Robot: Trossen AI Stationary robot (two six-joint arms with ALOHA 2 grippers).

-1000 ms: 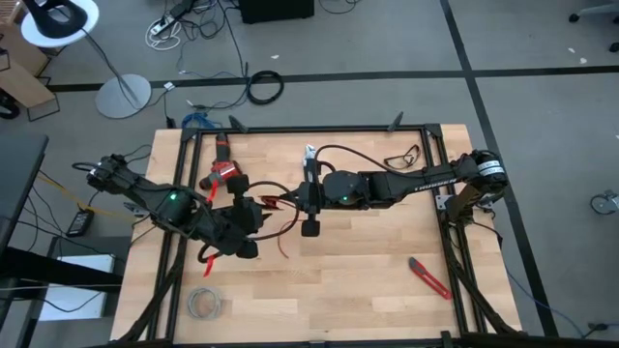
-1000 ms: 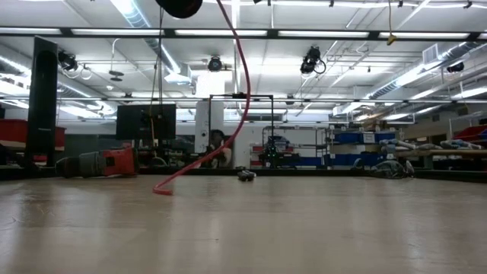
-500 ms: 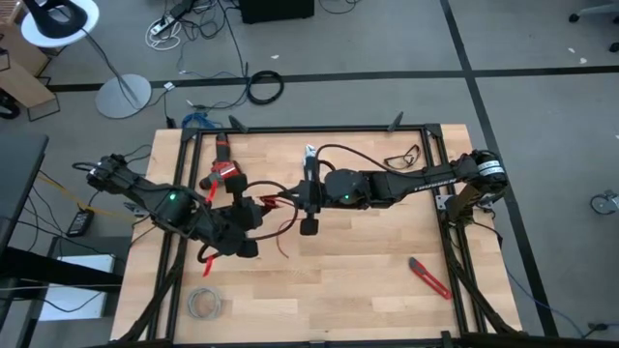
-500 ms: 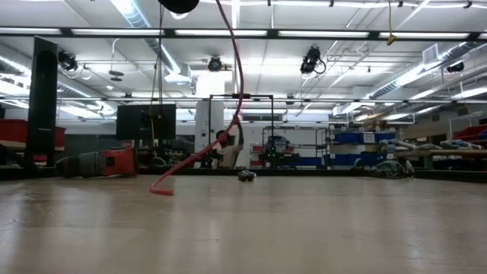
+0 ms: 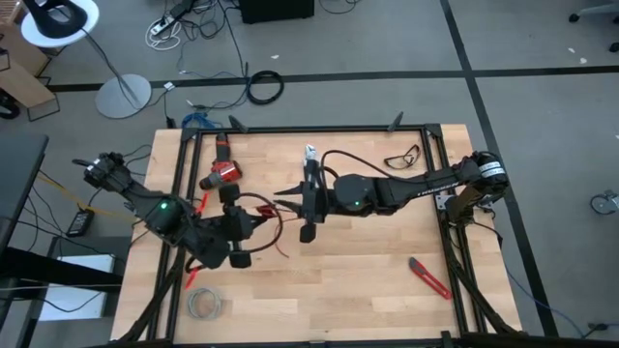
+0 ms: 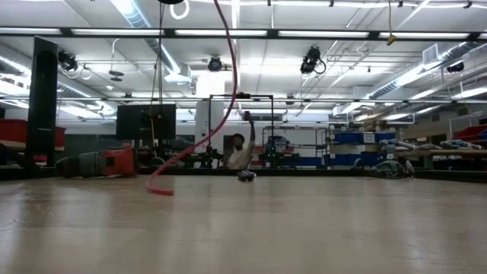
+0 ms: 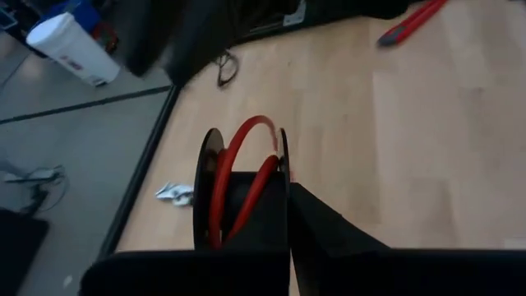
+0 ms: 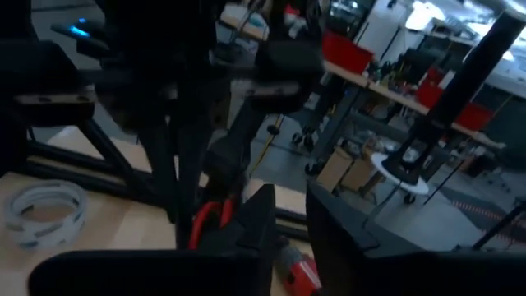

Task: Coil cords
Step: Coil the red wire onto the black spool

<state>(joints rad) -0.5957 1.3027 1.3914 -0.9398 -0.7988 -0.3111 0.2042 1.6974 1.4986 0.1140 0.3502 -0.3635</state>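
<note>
Pale grey wire coil [image 5: 203, 304]: lay on the wooden table [image 5: 368, 280] near its front-left corner, apart from both arms.
Left gripper [image 5: 239, 224]: hovered over the left-centre of the table; its fingers [image 7: 271, 205] were pressed together at a black spool, and the red cord [image 5: 272, 215] passed between the spool's round flanges as a doubled loop in the left wrist view.
Red cord: arched from the left gripper toward the right gripper above the table's middle; in the low view it hung down from above in a long curve [image 6: 221, 99], its free end resting on the tabletop left of centre.
Red-and-black power tool [image 5: 221, 172]: lay on the table behind the left gripper, near the rear-left edge.
Right gripper [image 5: 306, 203]: was held just right of the left gripper, over the table's centre; its fingers [image 8: 329, 222] stood a little apart, and whether they touched the cord could not be told.
Red-handled cutter [image 5: 428, 277]: lay near the front-right part of the table, well apart from both grippers.
Person [image 6: 242, 151]: showed in the room beyond the table, one arm raised.
</note>
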